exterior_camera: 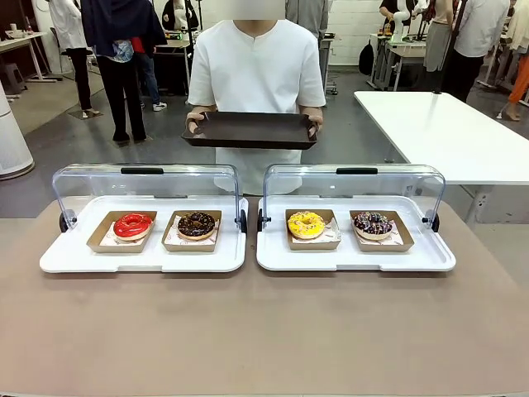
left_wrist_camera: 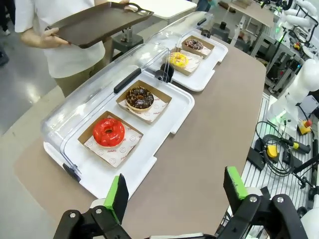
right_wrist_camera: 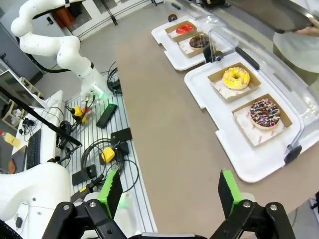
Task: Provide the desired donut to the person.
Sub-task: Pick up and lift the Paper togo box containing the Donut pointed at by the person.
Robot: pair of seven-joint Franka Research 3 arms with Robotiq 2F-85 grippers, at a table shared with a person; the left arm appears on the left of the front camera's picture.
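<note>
- Where the brown counter (exterior_camera: 264,331) runs across the front view, its near half lies bare and everything else sits toward its far edge.
- Beyond the counter's far edge stands the person (exterior_camera: 256,74) in a white top, facing across the counter.
- Two white trays rest side by side on the counter's far half: the left tray (exterior_camera: 140,258) on the counter's left side, the right tray (exterior_camera: 355,260) on its right, with a narrow gap between them at the counter's middle.
- Each tray has a clear lid (exterior_camera: 149,186) tipped up and back, toward the counter's far edge.
- Both of the person's hands hold a dark serving tray (exterior_camera: 252,128) level, above and beyond the counter's far edge.
- Four donuts lie in cardboard boats on the white trays. From the counter's left to its right: red donut (exterior_camera: 133,224), chocolate donut (exterior_camera: 196,224), yellow donut (exterior_camera: 307,224), sprinkled dark donut (exterior_camera: 372,223).
- Above the counter's near side, the left arm's fingers (left_wrist_camera: 117,198) are spread wide, with nothing between them.
- Likewise, the right arm's fingers (right_wrist_camera: 110,191) are spread wide and empty, above the counter's near side.
</note>
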